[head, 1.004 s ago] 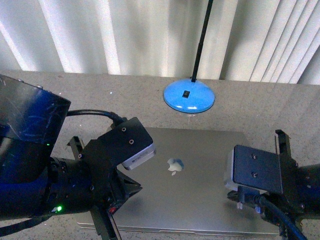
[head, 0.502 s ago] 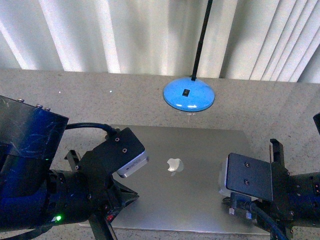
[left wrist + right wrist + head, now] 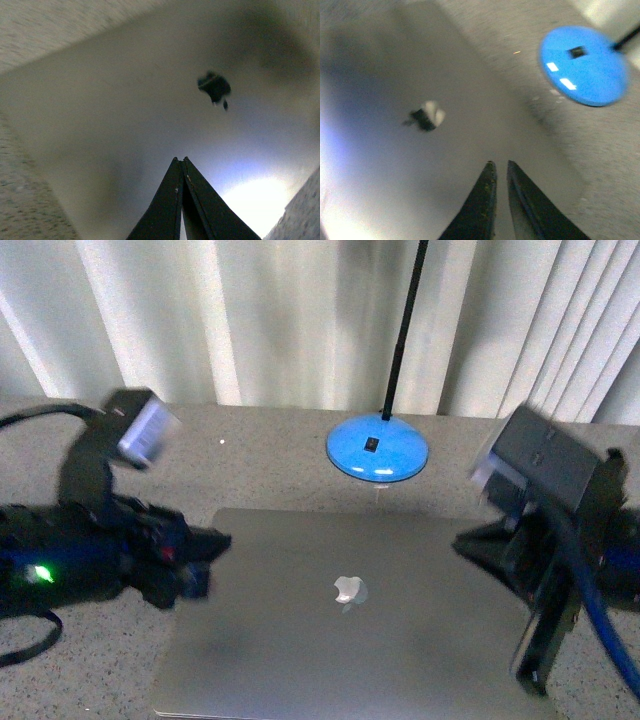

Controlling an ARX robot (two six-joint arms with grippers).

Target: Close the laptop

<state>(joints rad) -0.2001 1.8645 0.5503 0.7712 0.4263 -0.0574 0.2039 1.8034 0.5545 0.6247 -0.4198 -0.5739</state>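
Note:
The silver-grey laptop (image 3: 340, 630) lies on the speckled table with its lid down flat and the apple logo (image 3: 348, 590) facing up. My left gripper (image 3: 213, 542) hovers at the lid's left back corner, shut and holding nothing. My right gripper (image 3: 462, 540) hangs over the lid's right back part, also shut and empty. Motion blurs both arms. In the left wrist view the shut tips (image 3: 180, 159) point at the bare lid (image 3: 125, 115), with the logo (image 3: 215, 87) beyond them. The right wrist view shows the gripper (image 3: 500, 163) above the lid (image 3: 395, 165), near its logo (image 3: 426, 116).
A blue round lamp base (image 3: 377, 450) with a thin black pole (image 3: 403, 320) stands behind the laptop, also seen as the blue disc (image 3: 583, 65). Pale vertical blinds (image 3: 250, 320) close off the back. Speckled tabletop (image 3: 250, 460) surrounds the laptop.
Both arms have lifted off the lid and swung outward and back, left arm to the left, right arm to the right. The lid lies flat as before.

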